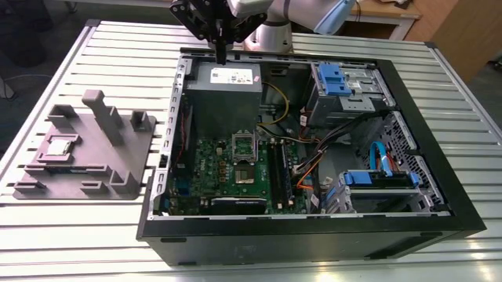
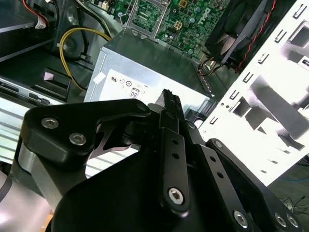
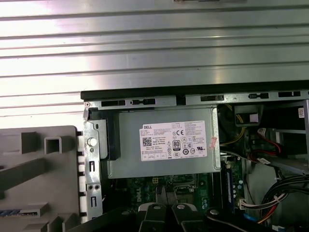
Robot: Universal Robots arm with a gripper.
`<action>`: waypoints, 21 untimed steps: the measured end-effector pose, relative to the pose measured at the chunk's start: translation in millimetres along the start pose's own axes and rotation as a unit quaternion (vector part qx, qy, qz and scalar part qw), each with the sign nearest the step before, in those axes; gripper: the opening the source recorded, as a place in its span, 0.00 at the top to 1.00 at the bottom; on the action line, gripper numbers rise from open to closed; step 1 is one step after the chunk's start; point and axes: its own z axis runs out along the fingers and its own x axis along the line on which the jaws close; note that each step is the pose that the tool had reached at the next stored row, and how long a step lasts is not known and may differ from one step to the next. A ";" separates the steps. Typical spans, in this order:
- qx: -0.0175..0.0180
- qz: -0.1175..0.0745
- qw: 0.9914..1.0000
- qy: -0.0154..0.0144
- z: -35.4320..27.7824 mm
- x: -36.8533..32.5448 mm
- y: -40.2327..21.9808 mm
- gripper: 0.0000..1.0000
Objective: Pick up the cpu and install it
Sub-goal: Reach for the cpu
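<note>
Slatted table [image 1: 70, 235], open computer case [image 1: 314, 238]; cpu [image 1: 61, 145] on grey tray [image 1: 135, 147]; pincer [image 1: 221, 59] narrow, empty, over power supply [image 1: 223, 100].

To the exterior view's left of the case [image 1: 298, 235], the cpu [image 1: 61, 145] lies open from above, though tray posts [image 1: 106, 114] rise near it. Inside the case, the power supply [image 1: 223, 88], memory sticks [image 1: 276, 170] and cables [image 1: 314, 150] crowd the bare socket [image 1: 244, 173].
</note>
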 end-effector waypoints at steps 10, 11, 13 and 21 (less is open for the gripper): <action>0.000 0.000 1.000 0.000 -0.1 3.0 -0.2 0.90; 0.000 0.000 1.000 0.000 -0.1 3.6 -0.3 0.90; 0.000 0.000 1.000 0.000 -0.2 5.1 -0.4 0.90; 0.000 0.000 1.000 0.000 -0.3 11.9 -0.9 0.90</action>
